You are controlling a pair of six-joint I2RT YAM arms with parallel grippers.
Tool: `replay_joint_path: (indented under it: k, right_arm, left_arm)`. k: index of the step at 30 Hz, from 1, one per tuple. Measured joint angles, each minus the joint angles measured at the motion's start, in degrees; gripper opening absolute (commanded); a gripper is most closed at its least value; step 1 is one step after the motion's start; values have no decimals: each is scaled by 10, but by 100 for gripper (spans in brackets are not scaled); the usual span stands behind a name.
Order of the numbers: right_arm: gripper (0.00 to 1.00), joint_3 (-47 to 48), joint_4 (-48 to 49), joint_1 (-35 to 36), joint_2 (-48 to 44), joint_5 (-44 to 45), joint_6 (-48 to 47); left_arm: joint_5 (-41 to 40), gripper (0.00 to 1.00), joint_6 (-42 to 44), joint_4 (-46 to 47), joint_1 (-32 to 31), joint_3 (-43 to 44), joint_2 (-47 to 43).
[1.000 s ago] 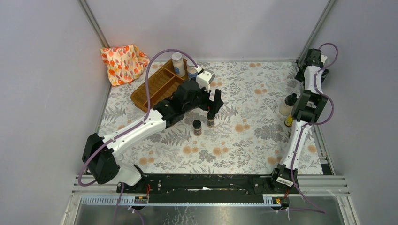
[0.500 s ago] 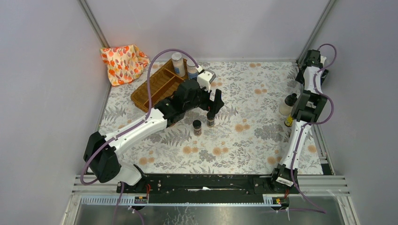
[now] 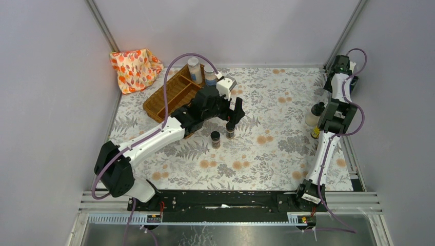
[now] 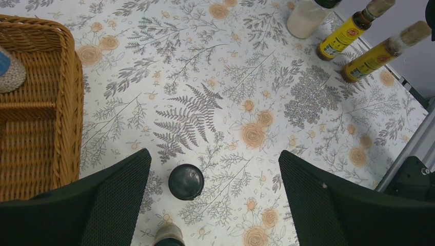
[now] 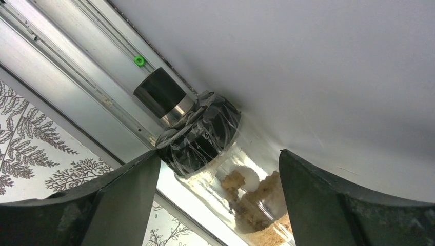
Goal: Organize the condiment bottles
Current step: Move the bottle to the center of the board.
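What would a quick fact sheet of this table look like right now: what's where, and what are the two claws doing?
Tray: brown wicker tray, far left, holding two tall jars
Loose on table: two black-capped spice jars mid-table; two yellow bottles and a white-filled bottle at the right edge
Left gripper: open, above the spice jars
Right gripper: jaws either side of a black-capped clear jar; grip unclear
Cloth: orange-patterned cloth, far left corner

Bright, even light; soft shadows; sharp focus.
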Motion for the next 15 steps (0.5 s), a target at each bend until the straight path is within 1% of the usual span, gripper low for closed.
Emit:
replay_joint_path:
  k: [2,7,12,13,15]
  right_arm:
    - [78,0,1,0,1,0,-1]
    - [61,2,4,0,3,-1,-3]
    - [23,4,6,-1,4,-6,-3]
    - [14,4,7,-1,4,-7,-2]
    - [2,4,7,-2,4,-9,-2]
  left_arm:
    - [3,99,0,0,1,0,3]
    - [9,99,-3,0,3,0,7]
    - [12,99,-3,0,3,0,8]
    - [13,99,-3,0,3,0,8]
    - [14,99,-3,0,3,0,9]
